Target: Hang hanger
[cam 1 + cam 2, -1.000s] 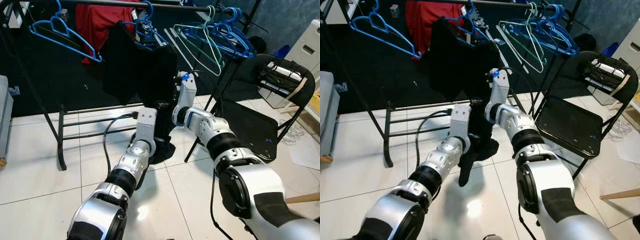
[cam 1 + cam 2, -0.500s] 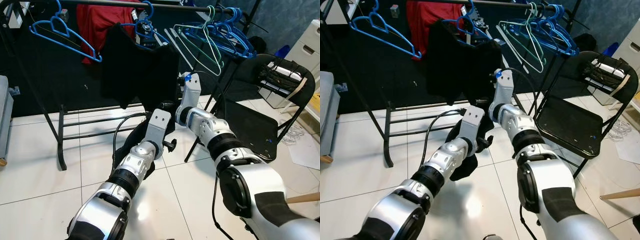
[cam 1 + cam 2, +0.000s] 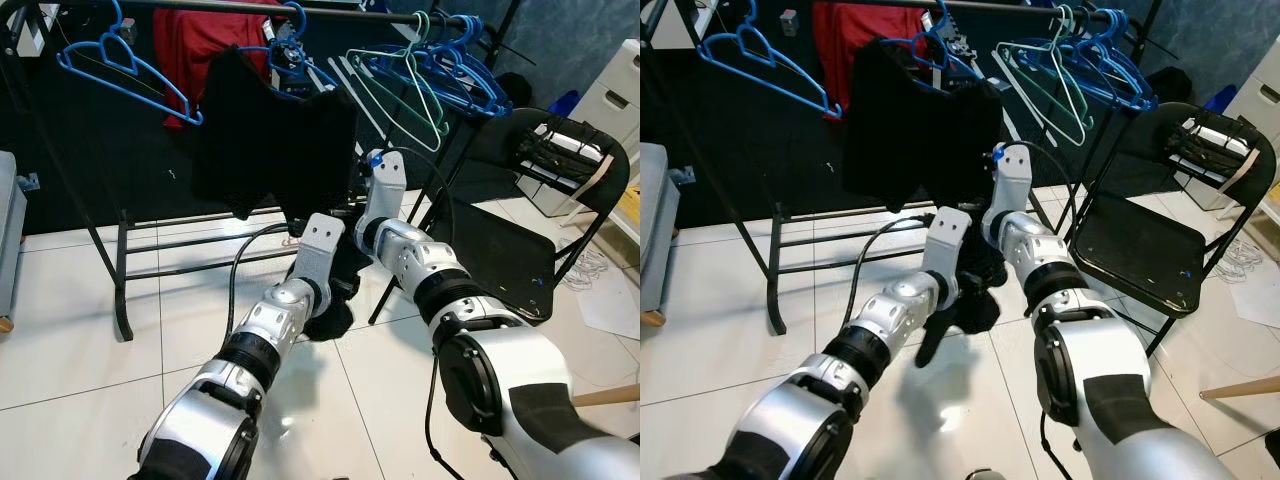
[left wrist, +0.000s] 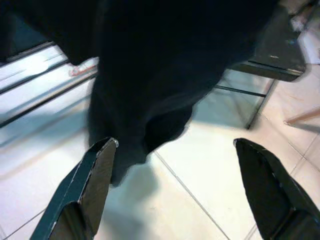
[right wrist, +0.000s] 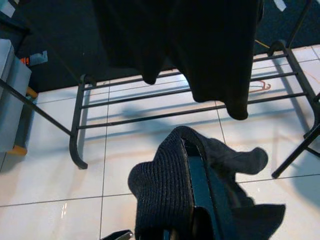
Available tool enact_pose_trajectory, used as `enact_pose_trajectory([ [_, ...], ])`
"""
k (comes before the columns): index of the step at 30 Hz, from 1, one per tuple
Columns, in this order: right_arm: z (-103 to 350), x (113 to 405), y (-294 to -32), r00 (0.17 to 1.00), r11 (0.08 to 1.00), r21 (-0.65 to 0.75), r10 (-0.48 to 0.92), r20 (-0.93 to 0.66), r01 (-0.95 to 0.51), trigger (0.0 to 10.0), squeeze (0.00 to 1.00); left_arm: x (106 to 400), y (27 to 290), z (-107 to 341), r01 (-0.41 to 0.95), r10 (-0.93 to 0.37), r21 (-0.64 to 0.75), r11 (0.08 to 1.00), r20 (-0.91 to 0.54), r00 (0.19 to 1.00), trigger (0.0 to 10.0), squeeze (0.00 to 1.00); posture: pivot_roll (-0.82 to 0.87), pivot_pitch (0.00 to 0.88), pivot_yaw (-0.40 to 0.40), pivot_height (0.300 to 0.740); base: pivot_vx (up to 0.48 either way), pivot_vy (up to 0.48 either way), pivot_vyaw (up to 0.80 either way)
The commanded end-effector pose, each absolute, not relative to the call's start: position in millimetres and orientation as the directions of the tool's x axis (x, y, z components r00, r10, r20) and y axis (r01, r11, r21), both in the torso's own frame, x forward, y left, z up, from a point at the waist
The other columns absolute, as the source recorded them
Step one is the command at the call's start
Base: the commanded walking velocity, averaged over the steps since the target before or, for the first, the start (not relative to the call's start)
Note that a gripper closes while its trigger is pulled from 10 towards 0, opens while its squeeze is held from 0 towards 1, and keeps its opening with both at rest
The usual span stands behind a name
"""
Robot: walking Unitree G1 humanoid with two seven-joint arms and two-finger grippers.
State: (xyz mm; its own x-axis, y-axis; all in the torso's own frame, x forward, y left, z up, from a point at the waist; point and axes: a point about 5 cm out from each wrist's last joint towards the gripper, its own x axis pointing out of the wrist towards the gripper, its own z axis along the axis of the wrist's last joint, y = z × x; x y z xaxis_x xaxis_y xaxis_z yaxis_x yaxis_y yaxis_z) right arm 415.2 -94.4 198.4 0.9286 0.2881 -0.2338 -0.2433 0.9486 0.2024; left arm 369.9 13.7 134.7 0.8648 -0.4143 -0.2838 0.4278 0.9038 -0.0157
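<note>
Blue hanger on the rail, carrying a black garment. Right gripper, jaws closed on the garment's ribbed hem, below the rail. Left gripper, jaws spread apart, just beside the hanging cloth, above the tiled floor. Folding chair on the right.

A white tiled floor carries everything here. The black clothes rack stands on it, its curved foot and low crossbars resting on the tiles. Just beside the rack's right end, a black folding chair stands with its legs on the floor. Beyond the chair, away from the rack, a loose tangle of cord lies on the tiles.
</note>
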Motion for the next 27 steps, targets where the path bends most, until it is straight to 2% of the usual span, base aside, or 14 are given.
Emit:
enact_pose_trajectory([
  [1,209,417,-90,0.937,0.946,0.198,0.293,-0.189,-0.255,0.0,0.00,358,-24,137,0.450,-0.446,-0.056,0.891,-0.292,0.846,10.0,0.00,-0.16,0.140,-0.146,0.740,0.000,0.000,0.00],
  [6,209,417,-86,0.937,0.943,0.212,0.297,-0.183,-0.258,0.0,0.00,360,-23,139,0.387,-0.389,-0.068,0.920,-0.297,0.872,10.0,0.00,-0.16,0.140,-0.147,0.740,0.000,0.000,0.00],
  [9,215,416,-75,0.922,0.911,0.289,0.351,-0.165,-0.295,0.0,0.00,362,-15,134,0.317,-0.321,-0.065,0.946,-0.315,0.893,10.0,0.00,-0.17,0.143,-0.145,0.740,0.000,0.000,0.00],
  [15,216,416,-72,0.918,0.903,0.302,0.364,-0.160,-0.305,0.0,0.00,362,-13,133,0.309,-0.312,-0.061,0.949,-0.317,0.896,10.0,0.00,-0.17,0.143,-0.145,0.740,0.000,0.000,0.00],
  [18,205,411,-75,0.845,0.865,0.185,0.498,-0.195,-0.466,0.0,0.00,372,24,131,0.385,-0.363,0.048,0.922,-0.239,0.900,10.0,0.00,-0.16,0.152,-0.143,0.740,0.000,0.000,0.00],
  [20,201,409,-77,0.826,0.850,0.169,0.525,-0.207,-0.498,0.0,0.00,372,39,127,0.411,-0.378,0.111,0.905,-0.235,0.896,10.0,0.00,-0.15,0.152,-0.146,0.740,0.000,0.000,0.00],
  [22,201,409,-77,0.824,0.849,0.164,0.527,-0.208,-0.502,0.0,0.00,370,44,125,0.421,-0.384,0.130,0.898,-0.241,0.892,10.0,0.00,-0.15,0.152,-0.146,0.740,0.000,0.000,0.00],
  [23,201,409,-77,0.825,0.850,0.164,0.526,-0.207,-0.501,0.0,0.00,369,56,121,0.363,-0.310,0.179,0.914,-0.266,0.913,10.0,0.00,-0.14,0.153,-0.151,0.740,0.000,0.000,0.00],
  [27,200,407,-68,0.819,0.843,0.191,0.536,-0.205,-0.503,0.0,0.00,367,65,122,0.238,-0.195,0.145,0.960,-0.263,0.945,10.0,0.00,-0.15,0.153,-0.157,0.740,0.000,0.000,0.00],
])
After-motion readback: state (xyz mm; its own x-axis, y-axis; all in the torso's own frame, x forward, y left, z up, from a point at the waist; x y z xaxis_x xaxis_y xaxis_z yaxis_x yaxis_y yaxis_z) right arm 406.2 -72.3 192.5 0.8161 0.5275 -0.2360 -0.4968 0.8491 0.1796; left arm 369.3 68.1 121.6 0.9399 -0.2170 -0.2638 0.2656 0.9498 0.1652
